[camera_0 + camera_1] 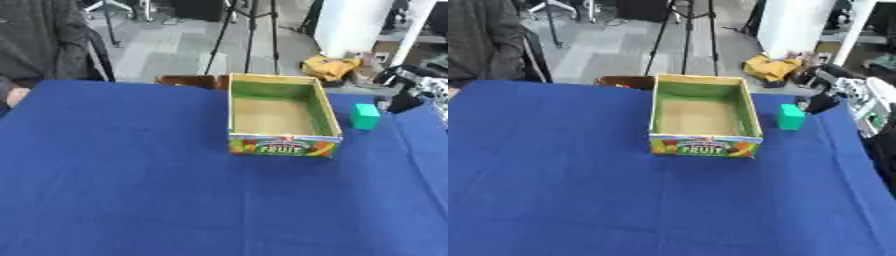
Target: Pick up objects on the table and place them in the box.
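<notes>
A tripod (249, 30) stood on the grey floor (166, 50) behind the blue surface (131, 190), near a crumpled yellow bag (330, 66) and a white pillar (350, 25).

The right arm (866, 102) comes in from the right side of the scene, at the far right edge of the bench, and it shows best in the right eye view. Silver and pale joint housings make up the wrist section, with black parts between them. The right hand (822, 102) reaches leftward and hangs low over the bench's far right corner, its dark fingers (815, 106) pointing down and toward the left. Whether those fingers are straight or curled cannot be made out here. In the left eye view only the tip of the hand and part of the wrist show at the right edge. The left arm and left hand appear in neither view.
</notes>
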Controlling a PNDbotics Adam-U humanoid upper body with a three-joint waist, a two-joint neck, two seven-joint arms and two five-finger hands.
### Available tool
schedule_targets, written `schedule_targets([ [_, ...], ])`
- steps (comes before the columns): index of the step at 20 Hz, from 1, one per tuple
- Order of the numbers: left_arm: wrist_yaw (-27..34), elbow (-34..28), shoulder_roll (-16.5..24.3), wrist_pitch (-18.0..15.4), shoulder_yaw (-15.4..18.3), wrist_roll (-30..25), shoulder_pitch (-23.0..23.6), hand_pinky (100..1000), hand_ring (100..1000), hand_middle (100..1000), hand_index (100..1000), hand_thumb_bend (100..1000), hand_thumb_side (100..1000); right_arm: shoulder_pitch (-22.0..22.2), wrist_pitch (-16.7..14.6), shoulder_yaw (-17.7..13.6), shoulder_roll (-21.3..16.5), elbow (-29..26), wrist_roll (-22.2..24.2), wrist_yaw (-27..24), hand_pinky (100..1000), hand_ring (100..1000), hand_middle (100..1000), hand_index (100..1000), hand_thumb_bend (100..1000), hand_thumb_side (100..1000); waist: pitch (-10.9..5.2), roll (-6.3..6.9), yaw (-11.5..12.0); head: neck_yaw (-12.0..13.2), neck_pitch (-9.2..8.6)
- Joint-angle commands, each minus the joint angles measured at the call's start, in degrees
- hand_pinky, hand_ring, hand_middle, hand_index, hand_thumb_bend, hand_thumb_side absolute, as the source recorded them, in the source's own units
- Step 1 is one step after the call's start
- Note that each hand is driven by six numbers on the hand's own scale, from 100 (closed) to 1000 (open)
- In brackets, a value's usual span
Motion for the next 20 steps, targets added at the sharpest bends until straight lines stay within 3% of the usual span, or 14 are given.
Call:
schedule_targets([
  [1, 0.3, -1.2, 1.2, -0.1, 0.0, -0.3, -0.8, 651, 661, 641, 812, 798, 862, -1.1, 0.2, -0.7, -1.2, -0.2, 1.4, 0.4, 708, 834, 806, 838, 121, 100, -0.66, 0.29, 0.2, -0.6, -0.82],
  [5, 0.5, -1.2, 1.1, -0.1, -0.1, -0.5, -0.9, 651, 661, 640, 812, 798, 863, -1.1, -0.1, -0.4, -0.8, -0.1, 3.1, 0.2, 724, 853, 821, 858, 213, 100, -0.35, 0.48, 0.6, -1.0, -1.2],
  [10, 0.6, -1.2, 1.0, -0.1, -0.2, -0.7, -0.9, 651, 661, 640, 813, 798, 864, -1.1, -0.1, -0.3, -0.9, 0.0, 6.7, 0.4, 733, 864, 833, 862, 203, 100, -0.02, 0.62, 1.1, -1.4, -1.28],
  [20, 0.8, -1.3, 0.8, -0.1, -0.3, -1.1, -0.7, 651, 659, 638, 813, 800, 866, -0.7, 0.5, -0.7, -1.2, 0.2, 7.8, 0.5, 741, 883, 838, 863, 195, 100, 0.71, 1.33, 1.8, -1.2, -1.38],
])
